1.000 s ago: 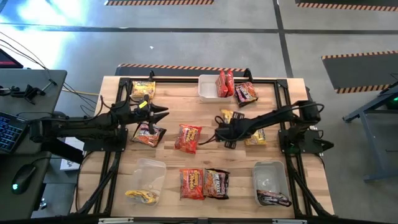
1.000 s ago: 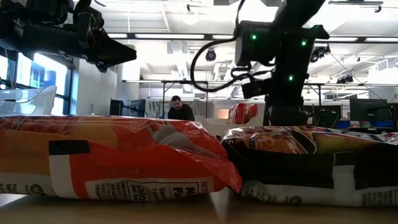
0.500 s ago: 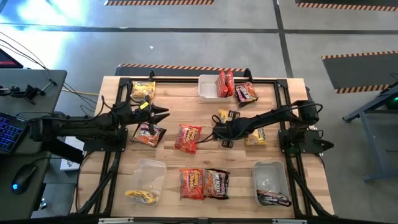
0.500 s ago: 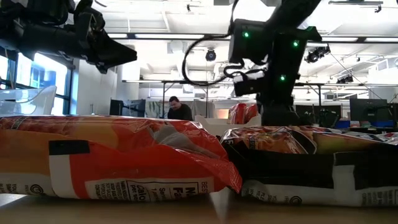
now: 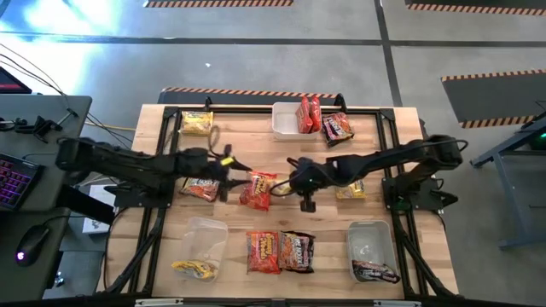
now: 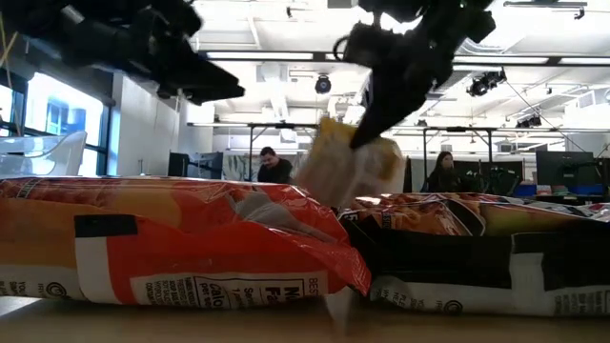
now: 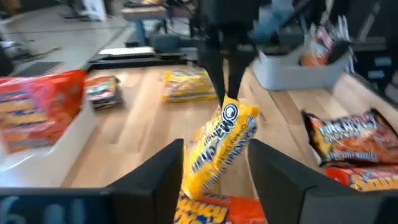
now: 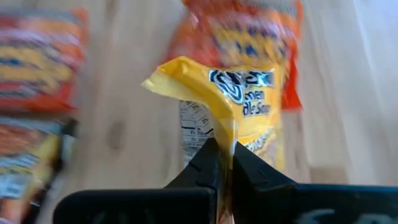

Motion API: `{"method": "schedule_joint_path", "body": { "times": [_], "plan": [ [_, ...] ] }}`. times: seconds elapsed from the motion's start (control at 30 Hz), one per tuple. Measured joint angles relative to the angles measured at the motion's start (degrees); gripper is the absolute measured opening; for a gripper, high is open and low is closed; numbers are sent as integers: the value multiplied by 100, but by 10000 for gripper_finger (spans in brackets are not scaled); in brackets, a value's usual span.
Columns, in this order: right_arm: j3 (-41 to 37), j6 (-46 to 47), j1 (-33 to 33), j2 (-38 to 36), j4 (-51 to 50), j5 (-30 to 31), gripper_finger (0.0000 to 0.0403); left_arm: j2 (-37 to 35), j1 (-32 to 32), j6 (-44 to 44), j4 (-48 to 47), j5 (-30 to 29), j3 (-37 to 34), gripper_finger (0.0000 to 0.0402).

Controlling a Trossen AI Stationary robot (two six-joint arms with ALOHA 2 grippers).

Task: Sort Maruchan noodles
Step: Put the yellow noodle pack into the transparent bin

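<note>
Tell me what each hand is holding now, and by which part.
The right hand pinches a yellow crinkly plastic noodle packet by its edge, lifted off the table. The left hand is open and holds nothing.

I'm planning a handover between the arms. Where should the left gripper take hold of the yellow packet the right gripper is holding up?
A judgement: grip the lower free half of the yellow packet, coming level from the left gripper's side. The right gripper pinches only its top edge, so the packet hangs tilted with its lower end free, out ahead of the left gripper's spread fingers.
</note>
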Motion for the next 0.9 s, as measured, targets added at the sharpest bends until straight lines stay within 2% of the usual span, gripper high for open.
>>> {"method": "schedule_joint_path", "body": {
  "times": [0.23, 0.37, 0.53, 0.73, 0.9],
  "plan": [
    [3, -351, 4, -15, 448, -182, 0, 1203, -438, 643, -1220, -42, 1307, 235],
    [6, -496, 4, -15, 594, -191, 0, 1688, -630, 727, -1382, -214, 1707, 249],
    [9, -621, 5, -18, 770, -267, 0, 2127, -771, 579, -1444, -654, 1867, 251],
    [14, -631, 7, -21, 849, -267, 0, 2496, -880, 97, -1435, -853, 1872, 251],
    [14, -632, 4, -21, 844, -267, 0, 2923, -1075, 498, -1255, -1150, 1870, 251]
  ]
}}
